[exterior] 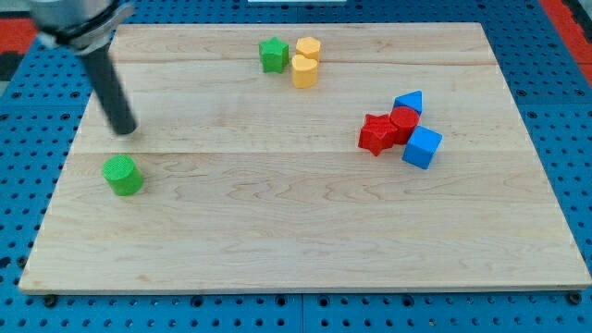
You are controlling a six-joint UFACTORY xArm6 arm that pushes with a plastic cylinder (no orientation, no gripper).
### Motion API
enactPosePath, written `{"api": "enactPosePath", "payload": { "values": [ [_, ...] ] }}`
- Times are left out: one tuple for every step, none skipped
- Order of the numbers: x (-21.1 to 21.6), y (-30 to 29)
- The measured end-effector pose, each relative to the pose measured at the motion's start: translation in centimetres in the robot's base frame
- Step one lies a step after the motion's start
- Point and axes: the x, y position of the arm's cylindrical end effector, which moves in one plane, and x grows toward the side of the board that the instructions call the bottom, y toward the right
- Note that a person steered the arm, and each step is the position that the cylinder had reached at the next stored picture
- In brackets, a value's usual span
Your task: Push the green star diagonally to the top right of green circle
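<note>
The green star (273, 55) sits near the view's top, just left of two yellow blocks. The green circle (122, 175) sits at the view's left side of the wooden board (296, 240). My tip (125, 129) is at the end of the dark rod, just above the green circle and apart from it. The tip is far to the left of the green star and lower in the view.
Two yellow blocks (308, 49) (303, 70) touch each other right of the green star. At the view's right is a cluster: a red star (376, 134), a red block (403, 121), a blue cube (422, 147) and a blue block (410, 102).
</note>
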Motion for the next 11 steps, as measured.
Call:
{"api": "enactPosePath", "payload": {
  "values": [
    [5.5,3.8],
    [-2.9,3.0],
    [-14.7,9.5],
    [-23.0,12.5],
    [-20.3,17.6],
    [-10.9,21.7],
    [-8.5,21.5],
    [-12.2,22.6],
    [-7.9,27.6],
    [-3.2,19.2],
    [3.2,16.2]
  ]
}}
